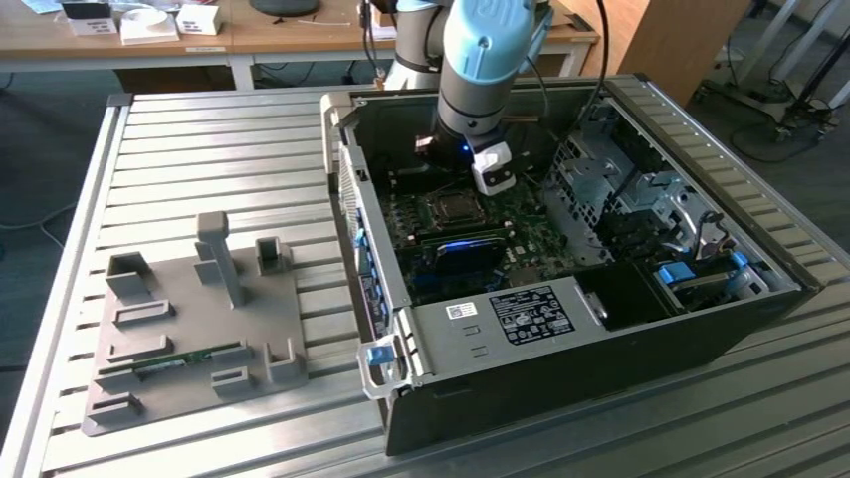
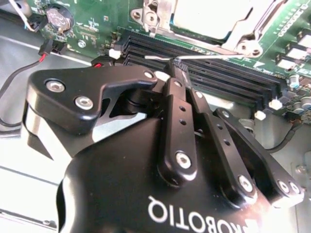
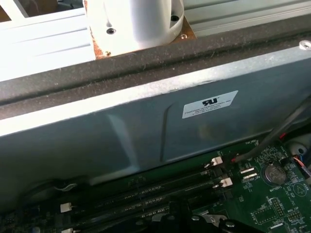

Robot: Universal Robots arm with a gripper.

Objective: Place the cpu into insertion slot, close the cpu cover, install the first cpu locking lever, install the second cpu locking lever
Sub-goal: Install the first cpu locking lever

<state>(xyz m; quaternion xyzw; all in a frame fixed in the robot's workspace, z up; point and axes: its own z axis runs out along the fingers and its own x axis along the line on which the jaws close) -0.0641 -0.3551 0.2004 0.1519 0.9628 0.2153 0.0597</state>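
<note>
Arm reaching into the open computer case above the green motherboard.
We see the chip seated in its socket under the closed metal cover, just beyond the memory slots; the gripper, fingers together, touches a thin locking lever.

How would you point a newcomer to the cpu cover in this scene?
Start at the open computer case on the slatted table, then find the green motherboard on its floor. Below the arm's hand, the cpu cover is the small square silvery frame with a large window, unlike the long narrow black memory slots beside it.
</note>
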